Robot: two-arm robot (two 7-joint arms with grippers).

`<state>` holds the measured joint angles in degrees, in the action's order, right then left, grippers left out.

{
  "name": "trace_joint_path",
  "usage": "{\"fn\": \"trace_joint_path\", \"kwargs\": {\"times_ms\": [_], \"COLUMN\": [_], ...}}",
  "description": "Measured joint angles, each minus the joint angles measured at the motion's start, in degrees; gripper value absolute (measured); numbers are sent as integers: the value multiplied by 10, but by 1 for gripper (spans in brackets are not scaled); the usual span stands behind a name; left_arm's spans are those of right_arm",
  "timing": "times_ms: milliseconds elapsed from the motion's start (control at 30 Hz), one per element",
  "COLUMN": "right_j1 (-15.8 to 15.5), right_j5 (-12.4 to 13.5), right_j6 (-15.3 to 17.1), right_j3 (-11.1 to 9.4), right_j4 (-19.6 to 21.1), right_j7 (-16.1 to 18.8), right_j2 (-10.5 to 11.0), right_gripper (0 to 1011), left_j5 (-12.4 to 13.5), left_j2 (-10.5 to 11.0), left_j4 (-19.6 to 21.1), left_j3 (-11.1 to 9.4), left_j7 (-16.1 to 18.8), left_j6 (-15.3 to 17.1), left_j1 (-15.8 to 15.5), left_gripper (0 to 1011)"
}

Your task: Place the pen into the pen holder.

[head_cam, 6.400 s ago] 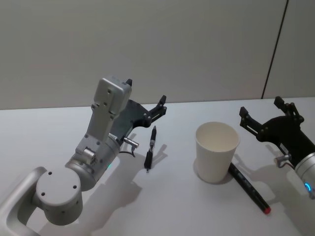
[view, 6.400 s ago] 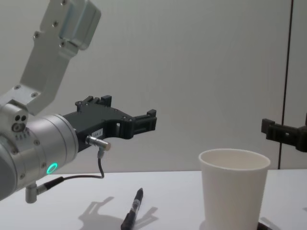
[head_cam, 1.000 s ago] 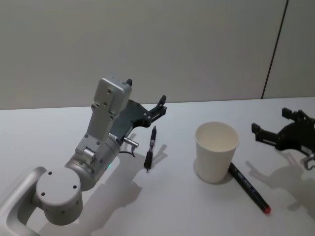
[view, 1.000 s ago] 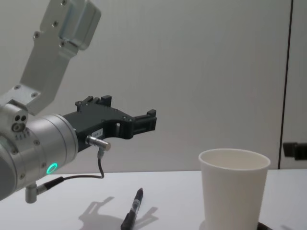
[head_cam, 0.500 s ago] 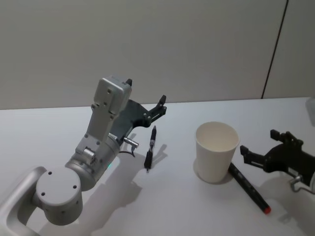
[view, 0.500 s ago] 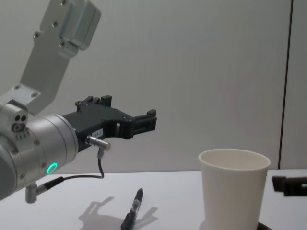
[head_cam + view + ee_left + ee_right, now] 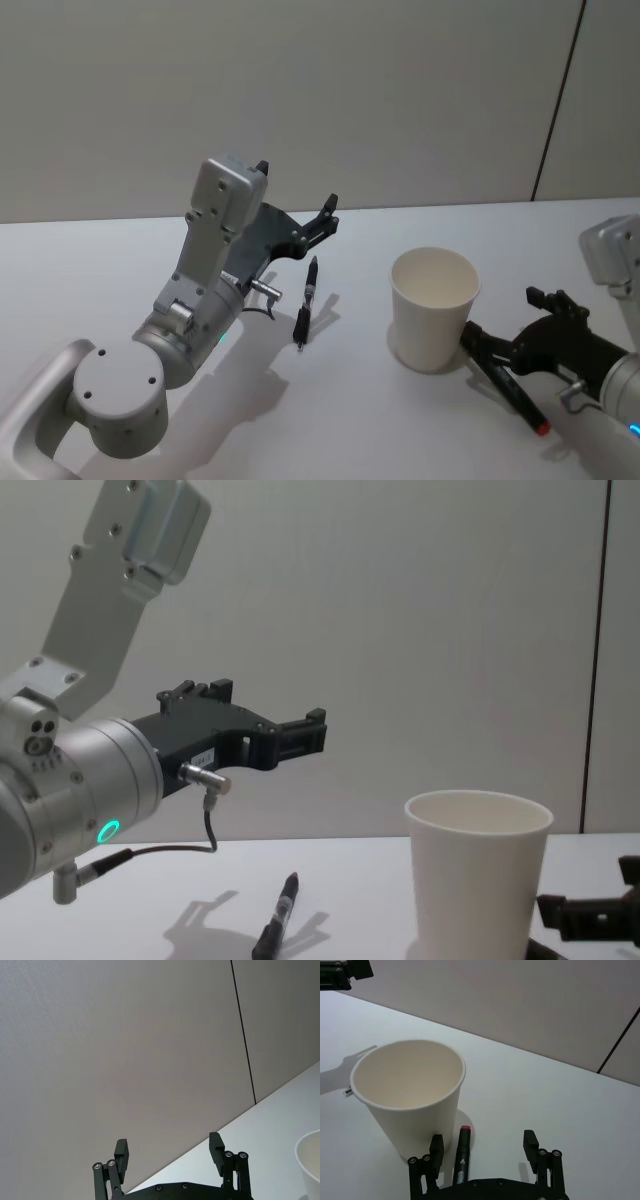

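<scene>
Pre-grasp: the spread right end effector (image 7: pixel 483 1141) straddles the pen (image 7: pixel 462 1152) beside the pen holder (image 7: pixel 420 1120), likely needing to descend and pinch; the left end effector (image 7: pixel 168 1142) hovers spread.

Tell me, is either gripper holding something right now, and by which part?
Nothing is held. The right gripper is open astride the red-tipped marker lying beside the paper cup. The left gripper is open, raised and empty.
</scene>
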<state>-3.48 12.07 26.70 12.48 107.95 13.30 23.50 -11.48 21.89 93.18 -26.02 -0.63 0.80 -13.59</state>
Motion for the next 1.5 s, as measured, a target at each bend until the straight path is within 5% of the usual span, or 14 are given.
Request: {"fn": "trace_joint_path", "kwargs": {"times_ms": [733, 1500], "right_j1": [-5, -6], "right_j5": [-17, 9], "right_j6": [12, 23], "right_j3": [16, 1], "right_j4": [-16, -29], "right_j7": [-17, -43], "right_j2": [-21, -25], "right_gripper": [1002, 1002], "left_j5": [0, 0], "left_j2": [0, 0], "left_j4": [0, 0], "left_j3": [0, 0], "left_j7": [0, 0], "left_j6": [0, 0], "left_j1": [0, 0], "left_gripper": [1001, 1001]}}
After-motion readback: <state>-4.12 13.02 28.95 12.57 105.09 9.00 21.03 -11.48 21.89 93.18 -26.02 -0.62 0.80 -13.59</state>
